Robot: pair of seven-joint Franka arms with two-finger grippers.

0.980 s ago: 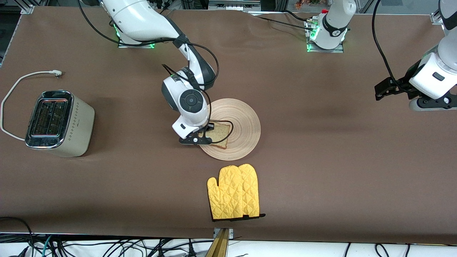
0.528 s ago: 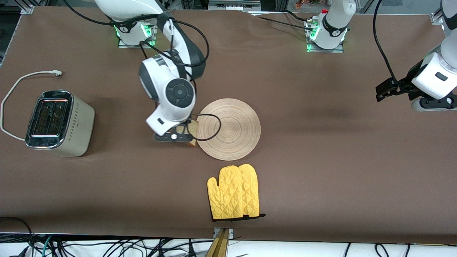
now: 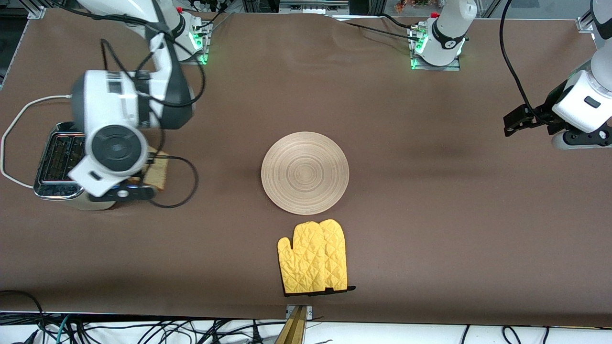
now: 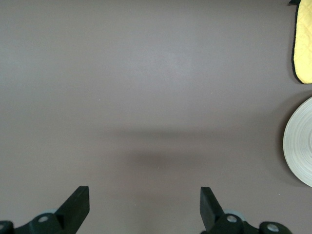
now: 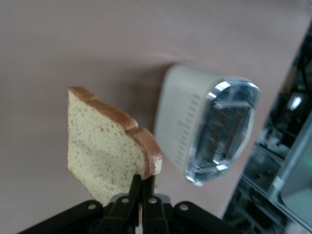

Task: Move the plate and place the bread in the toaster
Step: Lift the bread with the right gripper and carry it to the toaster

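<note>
1. I have the right gripper [image 3: 143, 184] up in the air over the toaster's side, near the right arm's end of the table; its fingers are clamped on the bread [image 3: 157, 174], slice held on edge
2. In the right wrist view the bread [image 5: 109, 146] hangs upright, pinched by its crust; toaster [image 5: 207, 124] just beside it, not touching
3. Toaster [image 3: 76, 165] stands near the table edge at the right arm's end, slots up, white cord [image 3: 19, 119] trailing toward the robots' edge
4. Plate [image 3: 305, 172] bare, mid-table; yellow oven mitt [image 3: 313, 256] between it and the camera-side edge
5. Left gripper [image 4: 145, 207] waits over bare table at the left arm's end, fingers [image 4: 78, 202] spread apart, holding nothing
</note>
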